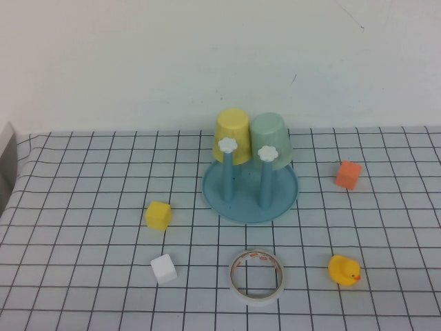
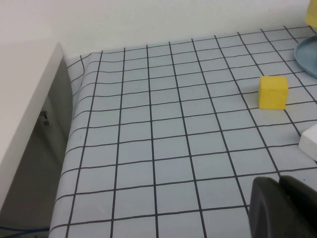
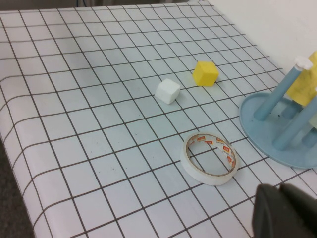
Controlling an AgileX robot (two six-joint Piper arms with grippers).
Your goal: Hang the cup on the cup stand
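Down at the bottom edge of the high view, nearest the robot, a roll of tape [image 1: 256, 275] lies flat on the checked table [image 1: 89, 207], with a white cube [image 1: 163, 268] to its left and a yellow rubber duck [image 1: 343, 270] to its right. Neither arm shows in this view. The left gripper [image 2: 285, 208] appears only as a dark shape in the lower right corner of its own wrist view, fingers pressed together and holding nothing, hanging above the cloth near the white cube and a yellow cube [image 1: 158, 215]. The right gripper [image 3: 287, 210] sits the same way in the lower right corner of its wrist view, closed and empty, just beside the tape and the stand's rim. Moving up the frame, the yellow cube lies left of centre and an orange cube [image 1: 348, 174] sits at the right. In the middle stands the cup stand [image 1: 238, 203], two bare blue pegs with white flower knobs at the front. At its back the cup [image 1: 270, 140] hangs upside down on a peg, side by side with a yellow cup [image 1: 232, 136] on its left.
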